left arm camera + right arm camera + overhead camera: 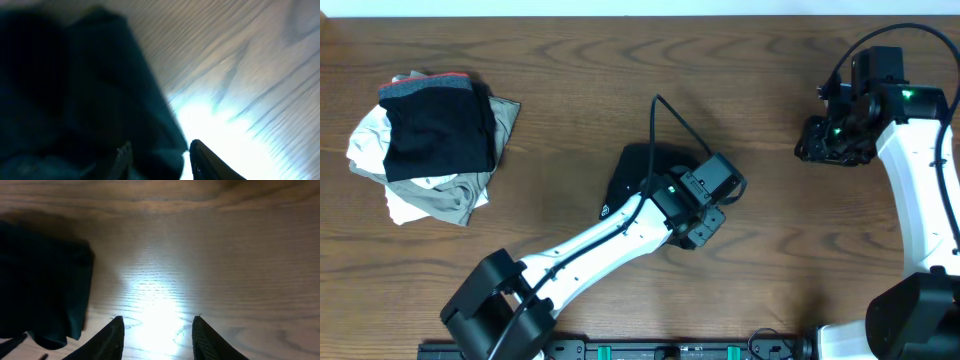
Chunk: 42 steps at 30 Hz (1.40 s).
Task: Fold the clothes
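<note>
Left claw (162,155) sits at the dark garment's (635,175) four o'clock edge, not grasping it; right claw (157,332) hangs released, well apart at three o'clock.

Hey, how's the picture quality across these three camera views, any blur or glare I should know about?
Overhead view: sharp and evenly lit, the clothes pile crisp. Left wrist view: heavily blurred, the dark garment a smear, with white glare on the table. Right wrist view: in focus, but a bright glare patch washes out the grain just ahead of the right gripper.
</note>
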Available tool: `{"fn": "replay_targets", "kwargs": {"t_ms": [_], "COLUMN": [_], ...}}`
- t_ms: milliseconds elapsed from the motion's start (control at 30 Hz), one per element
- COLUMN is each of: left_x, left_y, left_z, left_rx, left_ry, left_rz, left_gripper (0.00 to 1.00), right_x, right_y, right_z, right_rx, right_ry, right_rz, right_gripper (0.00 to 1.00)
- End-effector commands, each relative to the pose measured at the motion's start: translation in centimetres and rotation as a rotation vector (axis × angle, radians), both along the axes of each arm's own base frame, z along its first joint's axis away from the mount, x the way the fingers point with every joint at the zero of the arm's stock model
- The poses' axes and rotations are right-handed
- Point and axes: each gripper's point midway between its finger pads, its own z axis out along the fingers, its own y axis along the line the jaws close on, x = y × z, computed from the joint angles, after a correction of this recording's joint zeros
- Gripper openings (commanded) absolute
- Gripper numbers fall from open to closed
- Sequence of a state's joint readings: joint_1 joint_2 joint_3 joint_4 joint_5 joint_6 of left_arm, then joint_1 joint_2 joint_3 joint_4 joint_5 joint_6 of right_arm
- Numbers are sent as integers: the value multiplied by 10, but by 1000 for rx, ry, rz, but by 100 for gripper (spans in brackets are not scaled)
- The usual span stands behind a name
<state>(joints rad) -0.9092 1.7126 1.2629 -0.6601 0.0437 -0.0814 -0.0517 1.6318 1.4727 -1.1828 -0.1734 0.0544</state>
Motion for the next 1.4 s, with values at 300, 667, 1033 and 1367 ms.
{"fn": "replay_targets", "kwargs": {"t_ms": [300,667,1033,1367], "left_x": [78,101,95,97], "left_y": [129,168,145,126], "left_z": [122,51,5,-28], "left_rx": [-166,-78,-81,-117], "left_ry": [-234,-31,144,245], "left_rz": [519,661,617,587], "left_gripper": [41,41,42,42], "right_x": [-4,-10,-7,1], "right_y": [135,178,175,121], "right_z": [25,-19,-86,-99], "right_rx": [227,214,139,-71], "right_ry": [-181,-41,131,189], "right_rz": [578,578,529,348], "right_gripper": [59,63,8,16]}}
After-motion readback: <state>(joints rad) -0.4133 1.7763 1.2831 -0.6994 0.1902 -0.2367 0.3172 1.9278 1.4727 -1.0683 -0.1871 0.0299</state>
